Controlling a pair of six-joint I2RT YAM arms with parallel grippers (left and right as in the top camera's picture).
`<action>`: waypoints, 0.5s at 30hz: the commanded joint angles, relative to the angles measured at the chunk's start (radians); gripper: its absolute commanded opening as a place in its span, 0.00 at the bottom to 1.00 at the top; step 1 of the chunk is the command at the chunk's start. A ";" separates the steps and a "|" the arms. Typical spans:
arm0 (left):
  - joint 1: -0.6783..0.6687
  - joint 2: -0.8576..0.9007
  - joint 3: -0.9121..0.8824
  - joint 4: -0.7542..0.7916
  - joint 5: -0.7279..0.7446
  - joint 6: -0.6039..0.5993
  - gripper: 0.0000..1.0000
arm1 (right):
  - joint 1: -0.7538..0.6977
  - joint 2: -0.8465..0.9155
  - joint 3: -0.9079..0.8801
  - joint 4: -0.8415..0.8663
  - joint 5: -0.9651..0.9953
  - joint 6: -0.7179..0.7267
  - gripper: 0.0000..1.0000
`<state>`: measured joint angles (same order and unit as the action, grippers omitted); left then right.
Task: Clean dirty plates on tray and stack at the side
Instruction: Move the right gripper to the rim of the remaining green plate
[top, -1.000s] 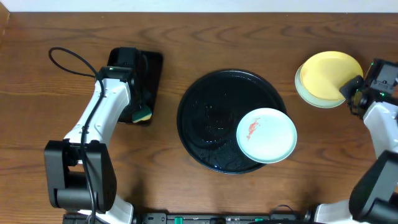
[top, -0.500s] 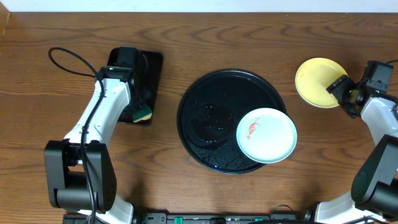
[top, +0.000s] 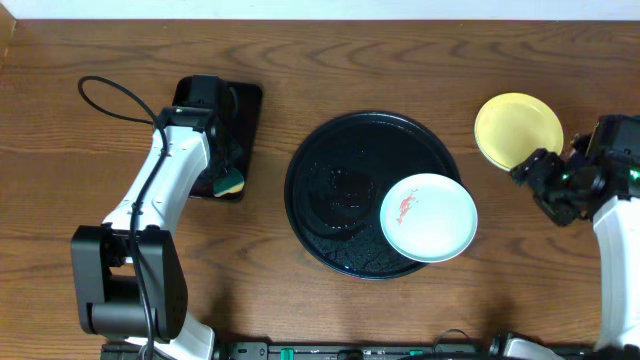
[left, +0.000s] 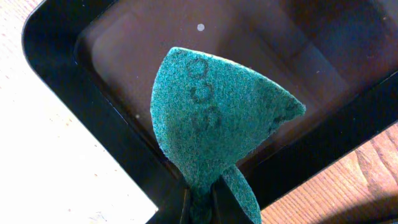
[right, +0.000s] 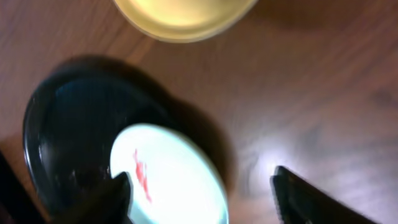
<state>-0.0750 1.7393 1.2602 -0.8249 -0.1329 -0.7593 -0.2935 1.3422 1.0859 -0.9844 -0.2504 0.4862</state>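
The left gripper (left: 202, 202) has its jaws pinched together on one lower corner of the green scouring sponge (left: 211, 118), which fans upward above the small rectangular tray (top: 248, 108) at the left of the table. The right gripper (right: 202, 190) hangs with its jaws spread apart and nothing between them, over the bare wood at the right, just near of the yellow plate (top: 517, 130).

That yellow plate rests on the table right of the round tray (top: 330, 150), clear of it (whether another plate lies under it I cannot tell). The mint plate (top: 428, 217), marked with a red smear (top: 405, 207), lies on the near-right part of the round tray, its edge hanging out over the rim.

The likely trouble, as I judge it:
- The sponge is held by a thin corner only; pressed flat against a plate it could fold over or slip from the jaws.
- The mint plate sits slightly over a glossy rim, so a scrub from the left with nothing bracing it could send it skating onto the table.
- A grip taken on the overhanging edge could tip the plate
- Both arms must meet over the same plate, and the right arm turning in could clip the yellow one
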 joint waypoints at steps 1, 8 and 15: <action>-0.003 0.006 -0.003 0.001 -0.005 -0.006 0.07 | 0.051 -0.014 0.013 -0.043 0.019 -0.022 0.65; -0.003 0.006 -0.003 0.000 -0.005 -0.006 0.07 | 0.193 -0.012 -0.056 -0.054 0.116 0.034 0.61; -0.003 0.006 -0.003 0.000 -0.005 -0.006 0.07 | 0.251 -0.012 -0.155 -0.047 0.233 0.120 0.59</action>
<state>-0.0750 1.7393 1.2602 -0.8249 -0.1329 -0.7593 -0.0513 1.3327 0.9600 -1.0325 -0.0898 0.5541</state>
